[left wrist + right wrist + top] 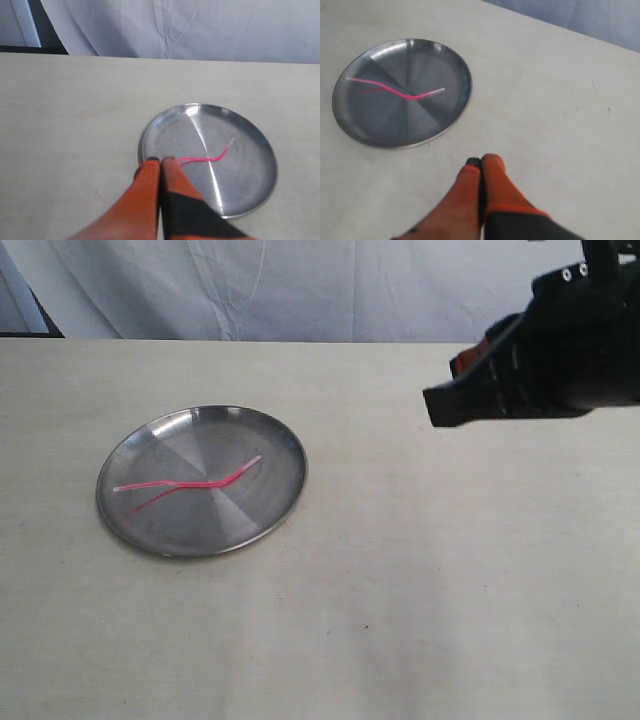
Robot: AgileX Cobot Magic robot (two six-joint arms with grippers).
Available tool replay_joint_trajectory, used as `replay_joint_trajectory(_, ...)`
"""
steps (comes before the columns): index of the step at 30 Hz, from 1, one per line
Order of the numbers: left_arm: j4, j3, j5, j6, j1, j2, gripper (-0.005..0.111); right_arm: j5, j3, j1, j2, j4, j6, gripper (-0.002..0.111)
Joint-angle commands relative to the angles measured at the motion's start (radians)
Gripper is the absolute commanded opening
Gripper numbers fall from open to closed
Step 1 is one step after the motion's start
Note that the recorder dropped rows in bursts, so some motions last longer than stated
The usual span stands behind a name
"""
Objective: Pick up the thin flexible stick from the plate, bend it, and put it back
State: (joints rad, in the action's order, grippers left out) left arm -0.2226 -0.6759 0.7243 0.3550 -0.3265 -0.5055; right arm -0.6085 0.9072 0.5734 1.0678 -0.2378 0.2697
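While neither tool holds anything, the thin flexible stick [205,481] lies inside the plate [180,530], left of centre on the counter [420,600].

Left tool [160,160]: orange fingers pressed together, nothing between them. It shows only in its own wrist view, where the tips line up with the plate's rim. The exterior view doesn't show it, so its height above the plate can't be told.

Plate: round, steel, flat on the counter, nothing else in it. The stick runs across its middle, one end toward the left rim and the whitish tip toward the far right, with a clear kink about midway. The dim red streak [150,502] beside it looks like its reflection.

Right tool [481,161]: fingers also closed tight, empty, well to the right of the plate over bare counter. Its black arm [540,360] sits raised at the far right.

Step, as a judgement: the stick is on the plate and kinked with both tools off it, so this is either before the pick or after the put-back. The kink leans toward the bend being done, but that's not certain. If the pick is to come, a tool must open, drop onto one end of the stick and pinch low against the slick steel. The stick is thin and could easily slide or be missed. The second tool would take the other end for the bend.
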Motion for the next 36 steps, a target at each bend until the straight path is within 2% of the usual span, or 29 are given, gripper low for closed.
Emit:
replay_joint_trajectory(1,0.028,0.009,0.006,0.003,0.005,0.007,0.0,0.016,-0.05,-0.002,-0.048,0.006,-0.006,-0.001)
replay_joint_trajectory(11,0.028,0.009,0.004,0.003,0.005,0.007,0.0,0.02,-0.05,-0.002,-0.055,0.007,-0.006,-0.001)
replay_joint_trajectory(13,0.028,0.009,0.004,0.003,0.005,0.007,0.0,0.014,-0.05,-0.004,-0.113,-0.049,-0.008,-0.001)
replay_joint_trajectory(15,0.02,0.009,0.004,0.003,0.005,0.007,0.0,0.016,-0.05,-0.012,-0.204,0.0,-0.012,-0.001)
replay_joint_trajectory(18,0.022,0.009,0.004,0.003,0.005,0.007,0.0,0.049,-0.098,-0.203,-0.362,0.006,-0.009,-0.001)
replay_joint_trajectory(21,0.022,0.009,0.004,0.003,0.005,0.007,0.0,0.208,-0.273,-0.427,-0.532,0.053,-0.001,-0.001)
replay_joint_trajectory(23,0.022,0.009,0.004,0.003,0.005,0.007,0.0,0.223,-0.342,-0.471,-0.583,0.059,-0.001,-0.001)
replay_joint_trajectory(26,0.022,0.009,0.004,0.003,0.005,0.007,0.0,0.221,-0.446,-0.481,-0.613,0.059,-0.001,-0.001)
replay_joint_trajectory(30,0.022,0.009,0.004,0.003,0.005,0.007,0.0,0.224,-0.497,-0.473,-0.619,0.073,-0.001,-0.001)
replay_joint_trajectory(36,0.022,0.009,0.004,0.001,0.005,0.007,0.0,0.348,-0.593,-0.463,-0.717,0.064,-0.001,-0.001)
